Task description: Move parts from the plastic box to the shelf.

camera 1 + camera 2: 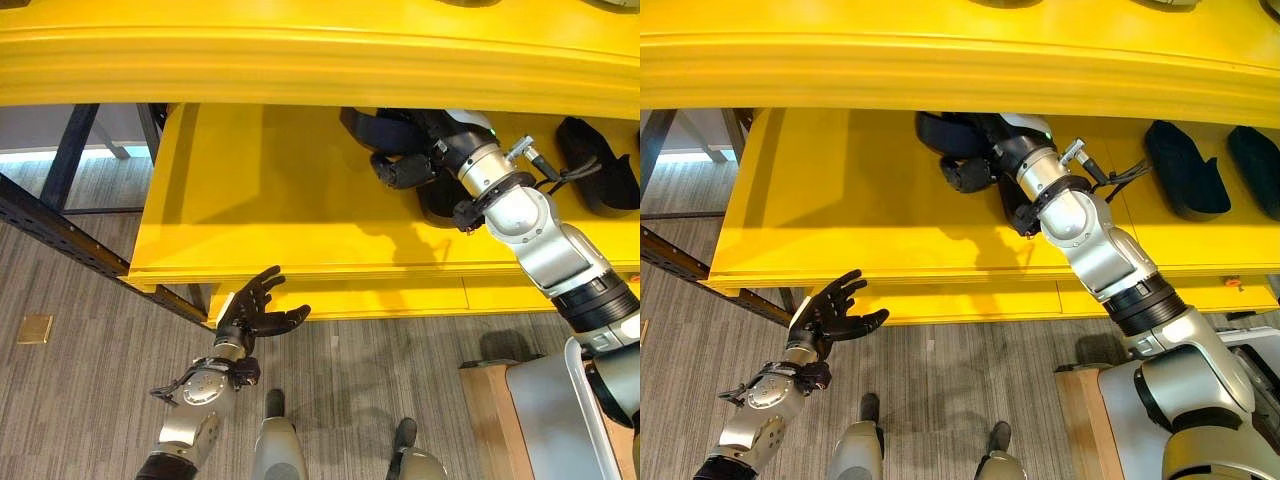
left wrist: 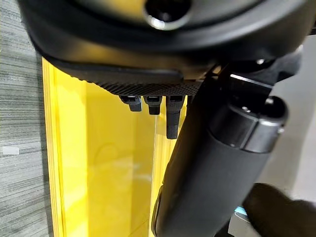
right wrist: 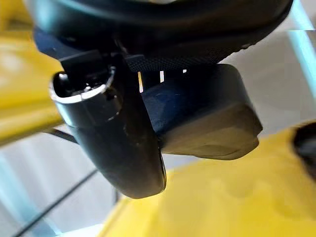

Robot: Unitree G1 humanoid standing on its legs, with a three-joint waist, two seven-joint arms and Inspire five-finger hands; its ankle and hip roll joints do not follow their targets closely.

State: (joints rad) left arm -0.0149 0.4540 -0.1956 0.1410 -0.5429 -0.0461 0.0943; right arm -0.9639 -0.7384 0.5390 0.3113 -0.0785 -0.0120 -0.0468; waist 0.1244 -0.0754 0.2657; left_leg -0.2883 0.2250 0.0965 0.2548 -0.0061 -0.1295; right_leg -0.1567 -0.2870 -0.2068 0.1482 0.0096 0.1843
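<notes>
Reaching deep into the yellow shelf (image 1: 250,200), under its upper tier: right hand (image 1: 975,165), thumb and fingers curled round a dark part (image 3: 207,116). Blocky, matte, with rounded corners and a flat underside in the right wrist view, raised just above the glossy yellow shelf surface; whether it touches the shelf cannot be told. Smooth, painted, sheet-like shelf with a ribbed front lip.

Further along the same shelf, toward the robot's right: two more dark parts (image 1: 1185,170) and (image 1: 1255,170), elongated, rounded like shallow shells, lying flat, apart from each other and from the held one.

Low and in front of the shelf edge, over grey wood-grain flooring (image 1: 80,380): left hand (image 1: 255,312), fingers spread and relaxed, thumb out, holding nothing.

At the shelf's left end: dark perforated metal frame (image 1: 55,230) running diagonally. Lower right: corner of a pale wooden surface (image 1: 485,400) beside the robot.
</notes>
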